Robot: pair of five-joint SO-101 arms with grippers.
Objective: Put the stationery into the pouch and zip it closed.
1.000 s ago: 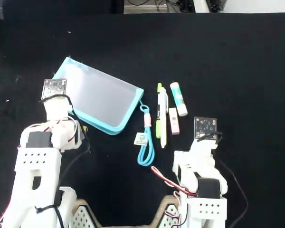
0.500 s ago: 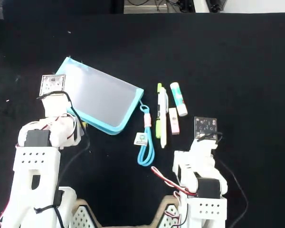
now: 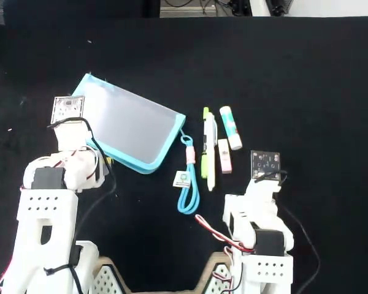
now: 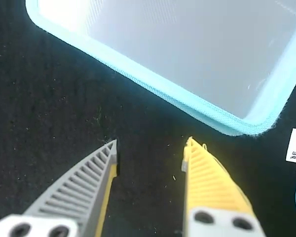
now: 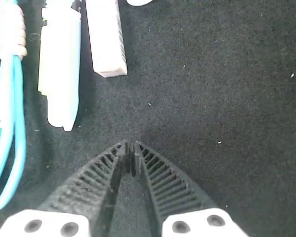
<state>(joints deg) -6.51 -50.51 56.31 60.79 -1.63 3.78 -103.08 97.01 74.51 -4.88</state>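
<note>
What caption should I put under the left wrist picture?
Open left gripper just short of the blue pouch on a black table.

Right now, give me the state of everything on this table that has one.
Pouch: lying flat, looks closed.
Left gripper: open, empty, beside the pouch's edge.
Right gripper: shut, empty.
Glue stick: cap on, outside the pouch.
Pen: lying outside the pouch.
Highlighter: alongside the pen, outside the pouch.
Eraser: outside the pouch.
</note>
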